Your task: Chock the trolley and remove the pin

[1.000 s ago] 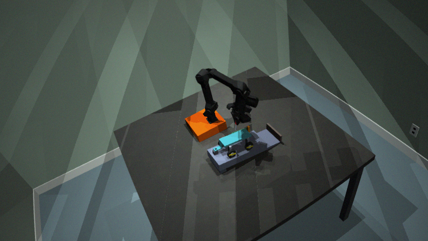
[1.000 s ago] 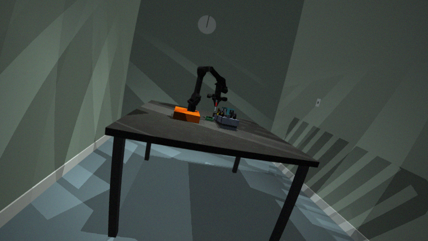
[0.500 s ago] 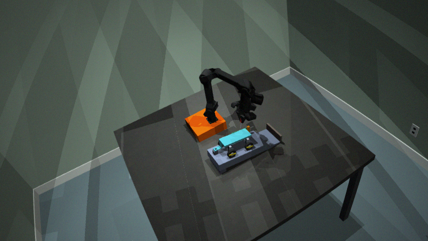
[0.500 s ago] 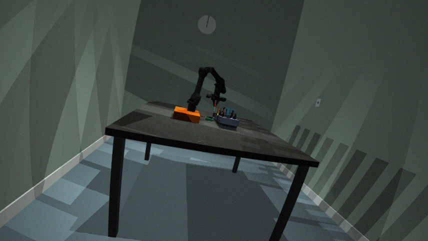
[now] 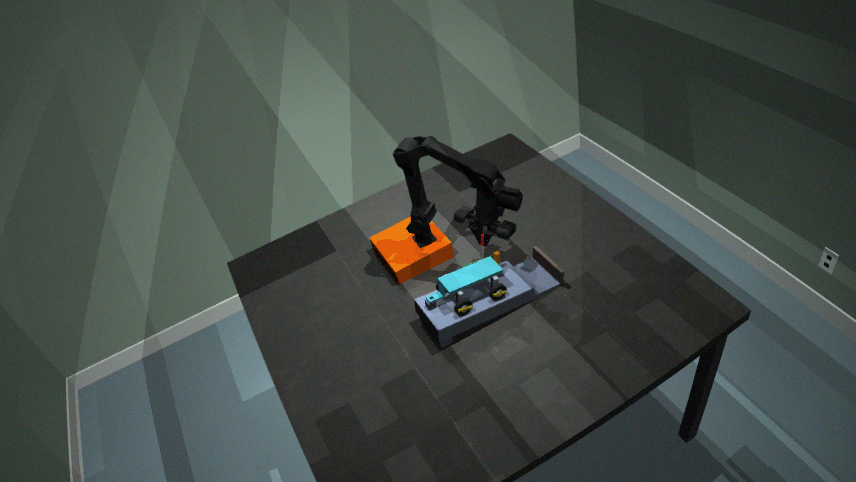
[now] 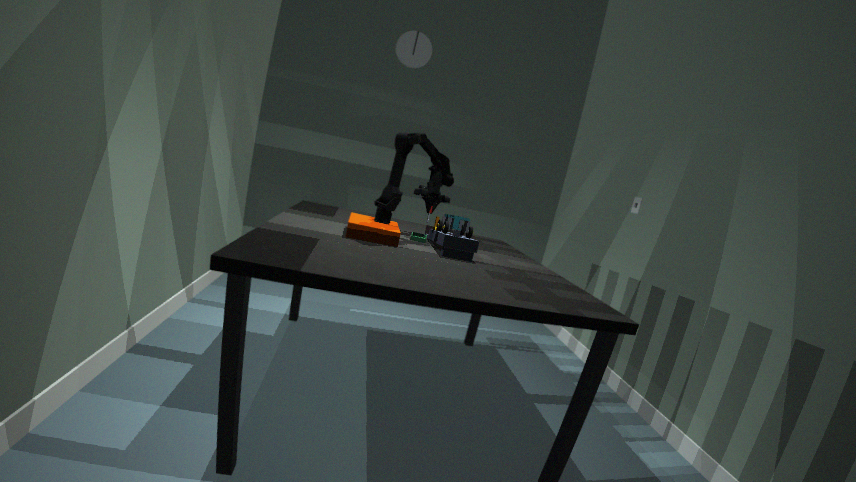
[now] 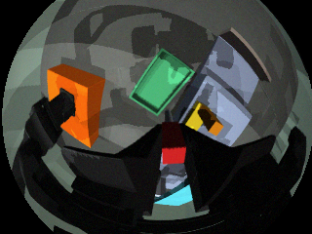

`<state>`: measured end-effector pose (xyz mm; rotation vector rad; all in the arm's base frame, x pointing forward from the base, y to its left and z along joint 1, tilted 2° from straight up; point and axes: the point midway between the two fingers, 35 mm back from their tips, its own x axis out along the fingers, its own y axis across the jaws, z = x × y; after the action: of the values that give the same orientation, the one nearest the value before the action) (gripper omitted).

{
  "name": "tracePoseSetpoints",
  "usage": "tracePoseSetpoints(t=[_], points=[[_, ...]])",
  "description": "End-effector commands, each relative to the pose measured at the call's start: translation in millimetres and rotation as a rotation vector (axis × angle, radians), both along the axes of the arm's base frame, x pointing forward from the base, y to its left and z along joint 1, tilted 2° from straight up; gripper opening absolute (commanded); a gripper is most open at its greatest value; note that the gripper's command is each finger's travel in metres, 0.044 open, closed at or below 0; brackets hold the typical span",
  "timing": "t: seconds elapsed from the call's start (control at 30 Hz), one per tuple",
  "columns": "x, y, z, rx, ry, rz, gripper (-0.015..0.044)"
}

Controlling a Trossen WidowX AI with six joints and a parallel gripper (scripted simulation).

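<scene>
My gripper (image 5: 481,240) (image 6: 430,208) (image 7: 170,128) is shut on the stop pin, whose red head (image 5: 482,238) (image 7: 174,155) shows between the fingers. The pin is out of the ramp and hangs in the air near the ramp's tray side. The cyan trolley (image 5: 470,275) (image 6: 458,222) (image 7: 177,197) stands on the grey-blue ramp (image 5: 542,280) (image 6: 458,244) (image 7: 239,73). The yellow chock (image 6: 437,225) (image 7: 194,118) with its orange handle (image 5: 496,256) (image 7: 214,128) sits at the trolley's downhill end; its contact with the wheel is hidden. The green tray (image 6: 418,238) (image 7: 158,85) lies beside the ramp.
The orange base block (image 5: 395,245) (image 6: 371,224) (image 7: 93,112) stands under the arm, across the tray from the ramp. A brown end board (image 5: 548,263) (image 7: 251,54) stands at the ramp's low end. The top view does not show the tray.
</scene>
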<state>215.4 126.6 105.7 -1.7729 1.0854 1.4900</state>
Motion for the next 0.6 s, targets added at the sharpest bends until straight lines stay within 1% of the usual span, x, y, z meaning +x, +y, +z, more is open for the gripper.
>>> tracePoseSetpoints(t=[0.0,0.57], points=[[0.1,-0.5,2.0,0.028,0.018,0.112,0.0],[0.7,-4.1,2.8,0.106,0.098,0.624,0.0]])
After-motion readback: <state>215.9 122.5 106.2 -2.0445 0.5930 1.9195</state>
